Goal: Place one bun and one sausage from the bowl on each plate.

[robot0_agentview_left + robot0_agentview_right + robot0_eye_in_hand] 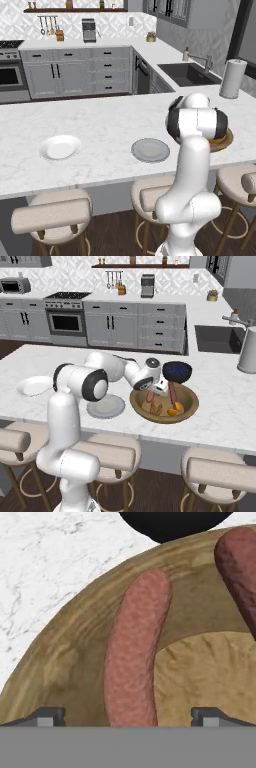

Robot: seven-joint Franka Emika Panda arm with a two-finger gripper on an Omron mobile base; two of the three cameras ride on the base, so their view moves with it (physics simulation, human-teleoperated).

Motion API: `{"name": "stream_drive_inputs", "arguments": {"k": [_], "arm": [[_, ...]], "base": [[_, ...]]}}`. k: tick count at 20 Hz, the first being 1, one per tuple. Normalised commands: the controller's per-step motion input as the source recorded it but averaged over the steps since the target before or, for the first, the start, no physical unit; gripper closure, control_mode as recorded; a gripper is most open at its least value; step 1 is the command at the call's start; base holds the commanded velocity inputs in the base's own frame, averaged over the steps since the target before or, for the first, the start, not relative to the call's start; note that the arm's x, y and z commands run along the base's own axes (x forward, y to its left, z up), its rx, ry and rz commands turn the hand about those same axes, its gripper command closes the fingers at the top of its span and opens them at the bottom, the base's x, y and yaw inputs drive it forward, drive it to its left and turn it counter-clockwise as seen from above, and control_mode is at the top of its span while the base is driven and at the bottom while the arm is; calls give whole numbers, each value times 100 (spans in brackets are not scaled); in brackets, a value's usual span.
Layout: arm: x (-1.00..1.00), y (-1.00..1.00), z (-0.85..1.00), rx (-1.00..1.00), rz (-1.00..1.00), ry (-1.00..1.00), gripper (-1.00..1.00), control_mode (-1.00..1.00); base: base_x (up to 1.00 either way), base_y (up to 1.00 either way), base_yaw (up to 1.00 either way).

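open gripper (128, 716) astride sausage (135, 652) in bowl (65, 662)

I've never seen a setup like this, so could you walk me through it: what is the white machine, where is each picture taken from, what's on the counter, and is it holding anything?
The white machine is a robot arm on a mobile base, in a simulated kitchen. Two pictures come from cameras on the base, behind the arm to its left and right. The third comes from a camera on its hand, looking along the gripper.

On the marble counter lie a white plate, a grey plate and a wooden bowl with sausages and orange pieces of food in it. A dark bowl stands behind it, and a paper towel roll nearby.

The gripper is open and holds nothing; it hangs over the bowl, one sausage between its fingertips.
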Motion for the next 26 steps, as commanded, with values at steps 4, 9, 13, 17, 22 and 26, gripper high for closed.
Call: {"name": "stream_drive_inputs", "arguments": {"k": [4,9,13,17,22,26], "arm": [[33,-2,-25,0,0,0,-100,-100],[24,0,-18,0,0,0,-100,-100],[8,0,-14,0,0,0,100,-100],[0,0,-1,0,0,0,100,-100],[-27,4,7,-1,0,2,100,-100],[-85,20,77,0,0,0,100,-100]], "base": [[0,0,0],[0,0,0],[0,0,0],[0,0,0],[0,0,0],[0,0,0]]}}
